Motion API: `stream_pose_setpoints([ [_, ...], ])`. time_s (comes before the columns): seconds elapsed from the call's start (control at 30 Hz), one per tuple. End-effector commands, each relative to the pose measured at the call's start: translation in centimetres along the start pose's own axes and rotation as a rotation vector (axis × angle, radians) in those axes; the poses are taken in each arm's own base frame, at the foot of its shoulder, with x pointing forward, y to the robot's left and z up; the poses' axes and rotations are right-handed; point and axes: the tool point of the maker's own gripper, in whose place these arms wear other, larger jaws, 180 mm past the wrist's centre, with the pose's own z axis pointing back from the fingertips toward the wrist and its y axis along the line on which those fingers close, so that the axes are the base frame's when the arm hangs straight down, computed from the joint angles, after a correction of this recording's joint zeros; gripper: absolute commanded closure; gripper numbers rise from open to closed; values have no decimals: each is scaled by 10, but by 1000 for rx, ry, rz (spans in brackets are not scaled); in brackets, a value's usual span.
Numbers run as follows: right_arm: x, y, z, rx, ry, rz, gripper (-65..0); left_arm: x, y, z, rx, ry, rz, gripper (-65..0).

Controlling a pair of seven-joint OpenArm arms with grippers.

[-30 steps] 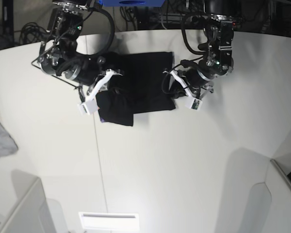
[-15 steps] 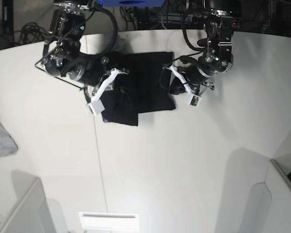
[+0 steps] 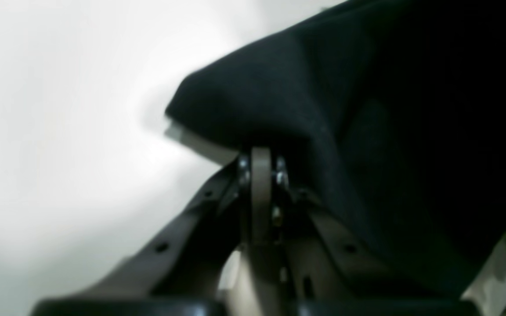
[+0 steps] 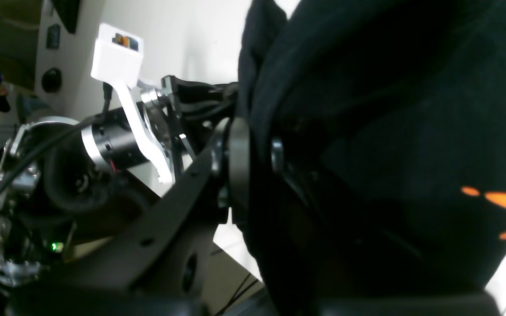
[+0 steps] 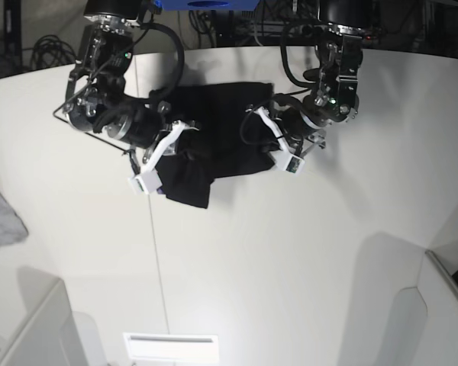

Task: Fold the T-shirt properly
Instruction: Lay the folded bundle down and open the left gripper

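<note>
T-shirt (image 5: 214, 141): black, partly folded into a compact block on the far-middle of the white bench (image 5: 290, 259); near-left corner hangs down as a loose flap; orange print peeks at one edge in the right wrist view (image 4: 494, 202).
Right pincer (image 5: 175, 145): on the base view's left, jaws nearly together, clamped on a thick bunch of the T-shirt's cloth; right wrist view shows fabric draped over and past the jaws.
Left pincer (image 5: 271, 133): on the base view's right, fully closed, pinching the T-shirt's edge; left wrist view shows a black cloth corner sitting right at the closed tips (image 3: 259, 162).
Why held so: both pincers grip opposite sides of the same garment, probably to lift and carry one layer over in a fold while keeping the edge taut and aligned.
Stage (judgement): mid-fold, shirt already narrowed, not yet a neat final packet, left flap looks uneven.
Risk (judgement): bunched cloth in the right pincer may drop crooked; layers could slip apart.
Grey cloth (image 5: 0, 221): at the bench's left edge, well apart from the T-shirt, untouched.
Surroundings: cables and dark gear behind the bench; light panels at the near corners.
</note>
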Motion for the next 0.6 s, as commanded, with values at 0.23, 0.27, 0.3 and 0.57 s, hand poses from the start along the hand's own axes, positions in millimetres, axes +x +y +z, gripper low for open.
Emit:
stream_pose_setpoints([
  [0.23, 16, -25, 14, -46, -54, -21, 0, 4, -1, -18, 5, 28, 36, 0],
  [0.27, 15, -25, 14, -45, -52, -24, 0, 2, -1, -19, 4, 34, 41, 0],
  [0.3, 15, -25, 14, -46, -51, -23, 0, 6, -2, -20, 2, 27, 41, 0],
  [0.57, 7, -10, 12, 16, -56, -51, 0, 13, -9, -24, -8, 12, 44, 0],
])
